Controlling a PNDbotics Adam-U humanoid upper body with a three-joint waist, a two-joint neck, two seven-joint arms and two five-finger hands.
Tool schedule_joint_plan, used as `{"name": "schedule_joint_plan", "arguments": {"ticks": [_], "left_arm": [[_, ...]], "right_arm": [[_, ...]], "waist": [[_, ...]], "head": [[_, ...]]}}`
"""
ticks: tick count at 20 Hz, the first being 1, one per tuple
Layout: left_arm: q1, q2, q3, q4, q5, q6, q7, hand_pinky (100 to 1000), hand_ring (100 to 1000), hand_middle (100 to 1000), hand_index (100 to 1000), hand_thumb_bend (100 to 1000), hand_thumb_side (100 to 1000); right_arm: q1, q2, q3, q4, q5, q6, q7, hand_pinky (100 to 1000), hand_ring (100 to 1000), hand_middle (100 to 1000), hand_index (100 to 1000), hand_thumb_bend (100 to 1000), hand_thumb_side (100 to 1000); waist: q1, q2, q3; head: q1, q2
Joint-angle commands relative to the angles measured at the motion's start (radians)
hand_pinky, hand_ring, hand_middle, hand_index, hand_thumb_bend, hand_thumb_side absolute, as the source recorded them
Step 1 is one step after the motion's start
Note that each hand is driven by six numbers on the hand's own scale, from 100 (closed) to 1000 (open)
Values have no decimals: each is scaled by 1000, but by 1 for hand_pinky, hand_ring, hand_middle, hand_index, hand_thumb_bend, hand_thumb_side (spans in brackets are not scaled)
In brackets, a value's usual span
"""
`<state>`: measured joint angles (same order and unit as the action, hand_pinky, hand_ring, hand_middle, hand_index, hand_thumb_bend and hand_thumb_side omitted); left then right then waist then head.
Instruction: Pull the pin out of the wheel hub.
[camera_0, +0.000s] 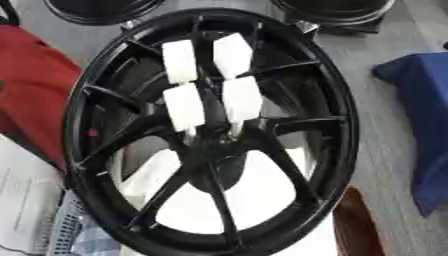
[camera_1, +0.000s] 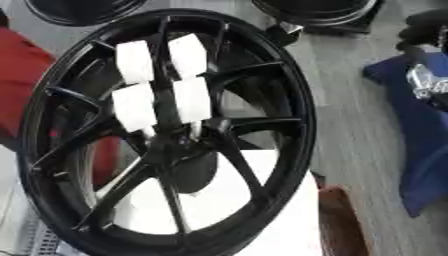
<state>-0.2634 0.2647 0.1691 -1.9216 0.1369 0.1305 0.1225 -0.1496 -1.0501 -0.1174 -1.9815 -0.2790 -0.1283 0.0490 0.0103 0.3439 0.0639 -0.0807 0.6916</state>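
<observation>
A large black spoked wheel rim (camera_0: 210, 130) is seen standing tilted, filling most of both views, with its hub (camera_0: 210, 150) just below the centre of the frame. Four white rectangular blocks (camera_0: 213, 82) are seen arranged in two pairs over the upper spokes, directly above the hub, with two thin pale stems running down from the lower pair toward the hub; a pin cannot be told apart from these parts. Behind the lower spokes a white surface (camera_0: 262, 195) is visible. A red object (camera_0: 31, 90) lies at the rim's left and a blue cloth (camera_0: 424, 115) over the grey floor (camera_0: 376, 130) at its right. Two further black rims (camera_0: 101, 10) are partly shown at the far edge. At the right edge of the right eye view, a black and silver part, taken to be the right hand (camera_1: 424, 55), is seen well apart from the wheel; how far it is open cannot be told. The left hand is not shown.
</observation>
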Motion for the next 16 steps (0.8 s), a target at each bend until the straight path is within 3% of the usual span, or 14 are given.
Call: {"name": "schedule_joint_plan", "arguments": {"ticks": [1,8,16], "left_arm": [[-9,33,-2,-13,-4,-3,-4,750,606,513,718,424,577],[-12,41,-8,-11,-5,-2,-11,749,606,513,718,425,577],[-13,50,-16,-9,-5,-1,-21,749,606,513,717,425,579]], "right_arm": [[-44,-142,15,-18,4,1,45,893,724,681,777,172,175],[-175,-300,94,-18,36,45,178,875,736,682,770,275,220],[-300,-371,183,-18,172,36,365,857,754,690,766,406,293]], "waist": [[-3,-23,5],[-19,-21,28],[-40,-19,53]], "head": [[-6,-17],[-25,-16],[-48,-17]]}}
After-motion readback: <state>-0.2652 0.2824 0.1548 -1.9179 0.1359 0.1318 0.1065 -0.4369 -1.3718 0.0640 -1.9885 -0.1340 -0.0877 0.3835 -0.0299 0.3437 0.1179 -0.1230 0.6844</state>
